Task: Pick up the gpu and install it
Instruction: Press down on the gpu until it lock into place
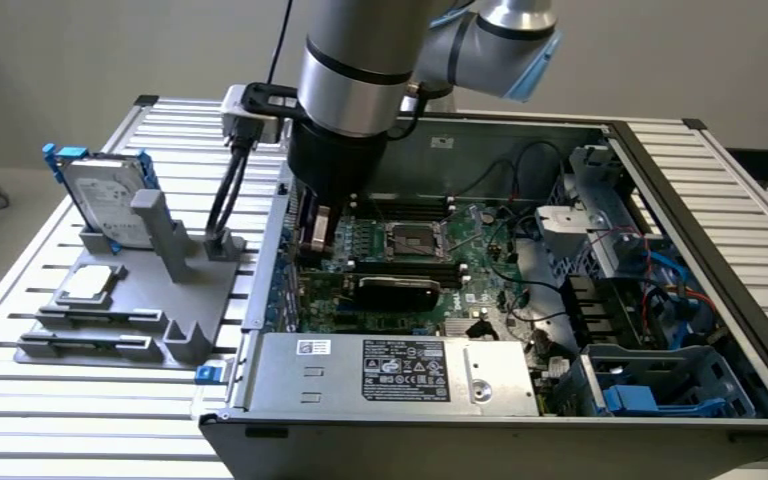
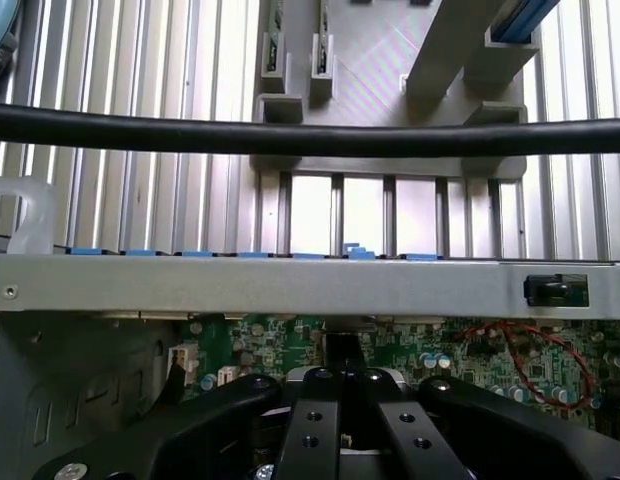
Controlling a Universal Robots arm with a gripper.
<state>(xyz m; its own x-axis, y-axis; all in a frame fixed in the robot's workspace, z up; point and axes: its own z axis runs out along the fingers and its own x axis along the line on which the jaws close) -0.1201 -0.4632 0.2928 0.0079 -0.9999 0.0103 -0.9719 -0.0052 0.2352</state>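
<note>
- Slatted metal table [image 1: 64, 420] carries everything we see, with an open computer case [image 1: 704, 200] lying on it
- Nearest us in the case is a silver power supply [image 1: 404, 375] with a black label
- Just behind it the gpu [image 1: 398, 290] sits on the green motherboard [image 1: 478, 235], black shroud showing; we cannot tell whether it is fully seated
- Close beyond the gpu, by the case wall on the exterior view's left, the gripper [image 1: 317, 232] reaches down inside; its black fingers [image 2: 310, 420] are closed, grasping nothing
- Outside the case on that side, a grey fixture [image 1: 104, 300] holds a processor chip [image 1: 91, 283] and, farther back, an upright hard drive [image 1: 97, 195]
</note>
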